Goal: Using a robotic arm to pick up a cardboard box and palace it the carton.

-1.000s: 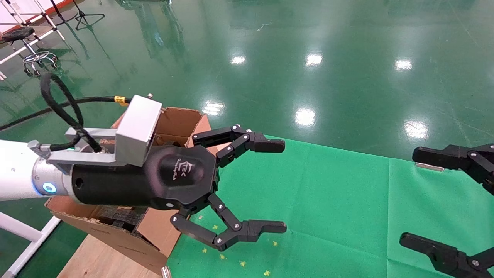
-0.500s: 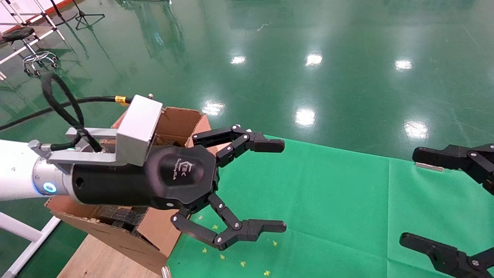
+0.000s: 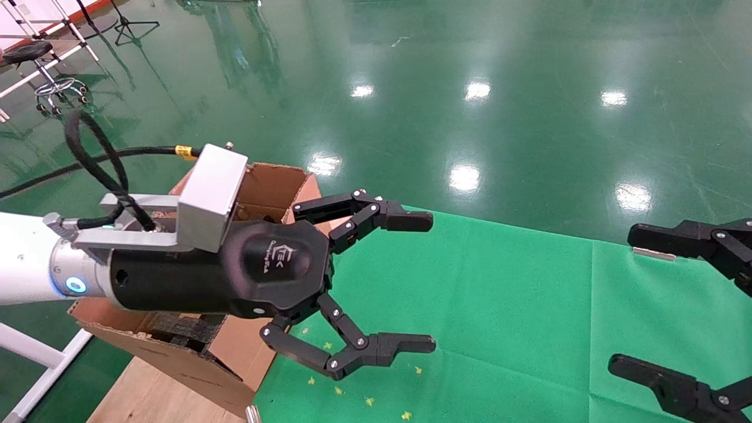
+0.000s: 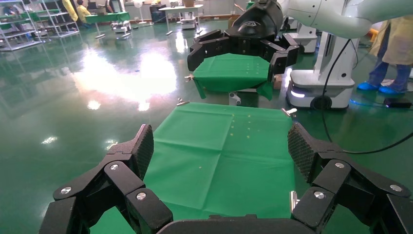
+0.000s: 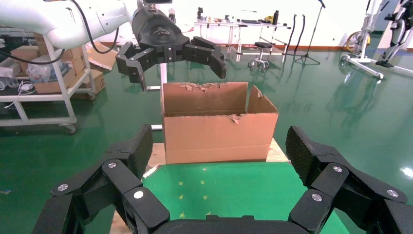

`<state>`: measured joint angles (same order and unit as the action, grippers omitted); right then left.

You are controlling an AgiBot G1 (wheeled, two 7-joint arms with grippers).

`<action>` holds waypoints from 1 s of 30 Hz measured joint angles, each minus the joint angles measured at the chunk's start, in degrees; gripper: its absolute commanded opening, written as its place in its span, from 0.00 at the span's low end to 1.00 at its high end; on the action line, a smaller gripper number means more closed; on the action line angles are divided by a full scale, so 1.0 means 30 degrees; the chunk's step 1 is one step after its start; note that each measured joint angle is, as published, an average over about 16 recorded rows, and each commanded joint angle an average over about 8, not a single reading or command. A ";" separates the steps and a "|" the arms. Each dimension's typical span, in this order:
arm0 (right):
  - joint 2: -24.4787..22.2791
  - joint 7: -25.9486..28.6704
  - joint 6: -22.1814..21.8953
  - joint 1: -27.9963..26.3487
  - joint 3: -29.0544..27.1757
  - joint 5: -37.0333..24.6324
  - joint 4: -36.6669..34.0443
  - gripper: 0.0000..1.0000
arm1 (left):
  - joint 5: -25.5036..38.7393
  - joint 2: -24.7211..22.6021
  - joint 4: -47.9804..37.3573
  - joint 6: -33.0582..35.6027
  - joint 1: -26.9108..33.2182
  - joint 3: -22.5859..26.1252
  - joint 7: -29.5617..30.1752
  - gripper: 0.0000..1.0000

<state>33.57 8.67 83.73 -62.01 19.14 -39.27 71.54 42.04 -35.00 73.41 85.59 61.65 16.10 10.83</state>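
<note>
A marking shows: a small white logo on the black body of the left gripper (image 3: 432, 282), its lettering too small to read. That gripper fills the left and centre of the head view on the white robotic arm (image 3: 26, 264), fingers spread wide, holding and touching nothing, hanging above the green cloth (image 3: 505, 305). Behind it, at left centre, stands the carton (image 3: 273, 188), flaps upright, on a wooden surface (image 3: 153, 396). At the right edge, the right gripper (image 3: 620, 299) is also wide open and empty. No small cardboard box is visible on the green cloth.
</note>
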 measured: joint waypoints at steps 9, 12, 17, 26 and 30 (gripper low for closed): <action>0.0000 0.0000 0.0000 0.0000 0.0000 0.0000 0.0000 1.00 | 0.0008 0.0000 -0.0002 -0.0001 0.0004 0.0001 0.0000 1.00; 0.0000 0.0000 0.0000 0.0000 0.0000 0.0000 0.0000 1.00 | 0.0009 0.0000 -0.0002 -0.0001 0.0004 0.0001 0.0000 1.00; 0.0000 0.0000 0.0000 0.0000 0.0000 0.0000 0.0000 1.00 | 0.0009 0.0000 -0.0002 0.0000 0.0004 0.0001 0.0000 1.00; 0.0000 0.0000 0.0000 0.0000 0.0000 0.0000 0.0000 1.00 | 0.0010 0.0000 -0.0002 0.0000 0.0004 0.0001 0.0000 1.00; 0.0000 0.0000 0.0000 0.0000 0.0000 0.0000 0.0000 1.00 | 0.0010 0.0000 -0.0002 0.0000 0.0004 0.0001 0.0000 1.00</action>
<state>33.57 8.67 83.73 -62.01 19.14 -39.27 71.54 42.07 -35.00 73.41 85.59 61.67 16.10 10.83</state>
